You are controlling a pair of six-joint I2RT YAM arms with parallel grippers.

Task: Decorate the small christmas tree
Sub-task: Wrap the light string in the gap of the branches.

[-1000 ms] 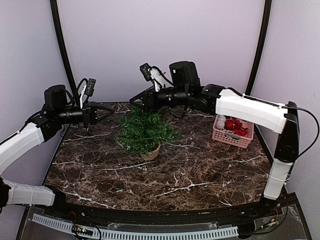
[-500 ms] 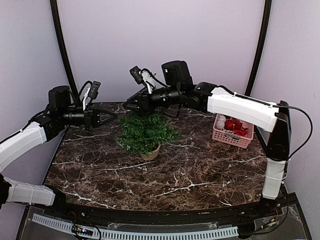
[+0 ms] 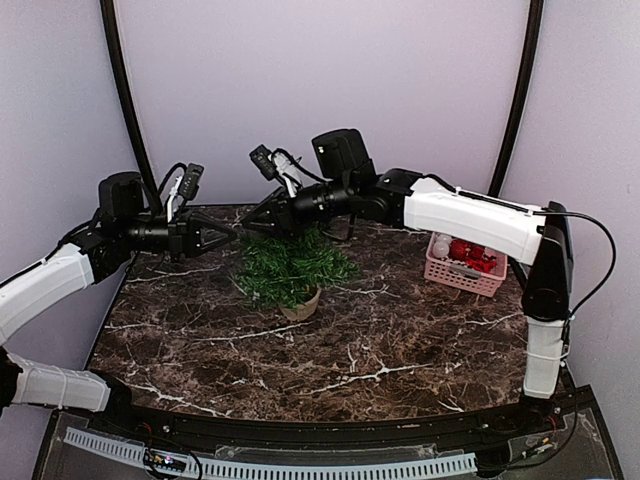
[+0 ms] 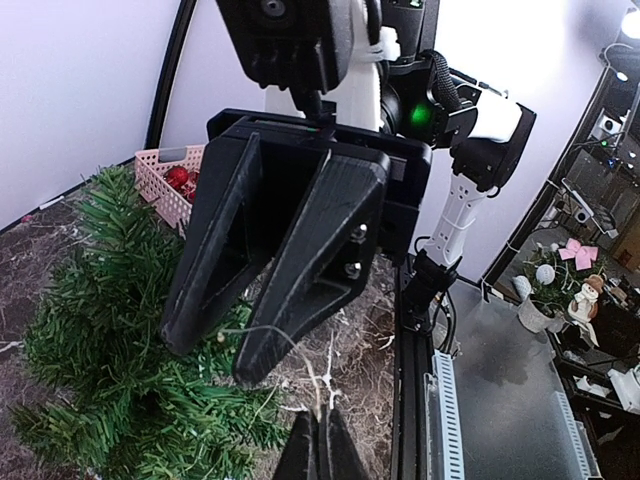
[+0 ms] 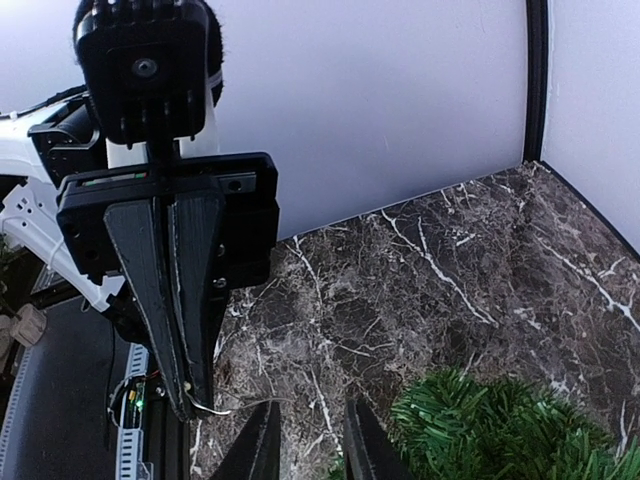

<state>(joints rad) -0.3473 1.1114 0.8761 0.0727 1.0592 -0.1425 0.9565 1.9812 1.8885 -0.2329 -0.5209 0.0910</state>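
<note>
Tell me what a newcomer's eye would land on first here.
Two black grippers meet tip to tip just above the small christmas tree at the back of the table: the left gripper seemingly shut on a thin strand, the right gripper open. Next comes the pink basket of red ornaments at the right edge.

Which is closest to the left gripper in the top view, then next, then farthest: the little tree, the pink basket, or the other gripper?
1. right gripper, facing the left gripper, almost tip to tip.
2. small christmas tree, just below and to the right, in the middle.
3. pink basket, far off on the right side.
</note>
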